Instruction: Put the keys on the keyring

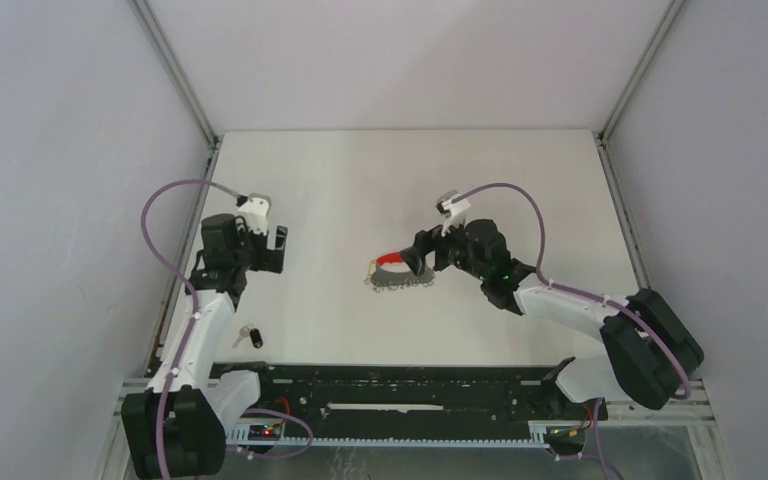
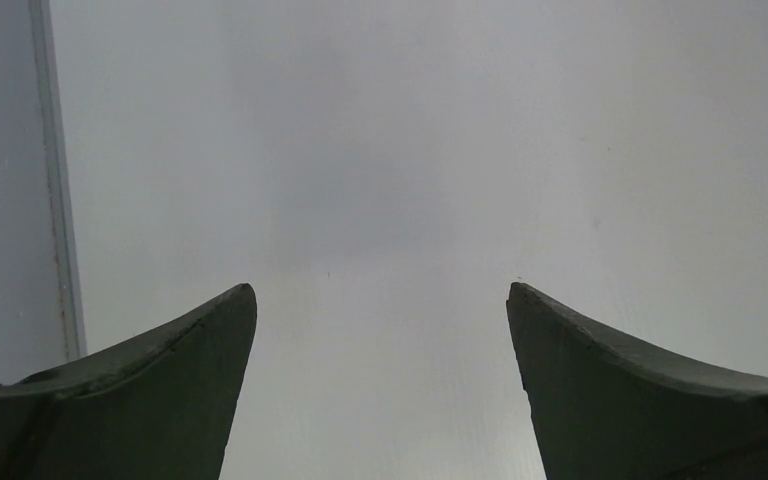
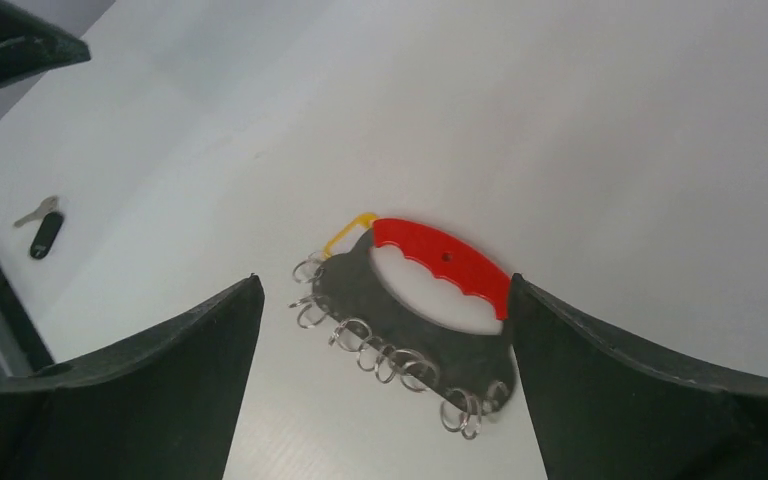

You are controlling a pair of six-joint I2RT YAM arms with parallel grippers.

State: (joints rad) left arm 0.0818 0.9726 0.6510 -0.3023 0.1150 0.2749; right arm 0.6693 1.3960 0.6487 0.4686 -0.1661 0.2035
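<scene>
The keyring [image 3: 440, 258], a red curved band on a dark plate with a row of small silver rings [image 3: 385, 358], lies flat mid-table [image 1: 391, 259]. My right gripper [image 3: 383, 285] hovers well above it, open and not touching it. A short yellow piece [image 3: 348, 233] sits at the band's left end; I cannot tell what it is. One key with a black tag [image 1: 253, 337] lies near the table's front left [image 3: 44, 231]. My left gripper [image 1: 272, 250] is open and empty, farther back than that key [image 2: 380, 290].
A black rail [image 1: 410, 385] runs along the near edge between the arm bases. White walls with metal posts [image 1: 175, 70] close in the left, back and right sides. The left wrist view shows only bare white surface and a wall seam [image 2: 60, 200].
</scene>
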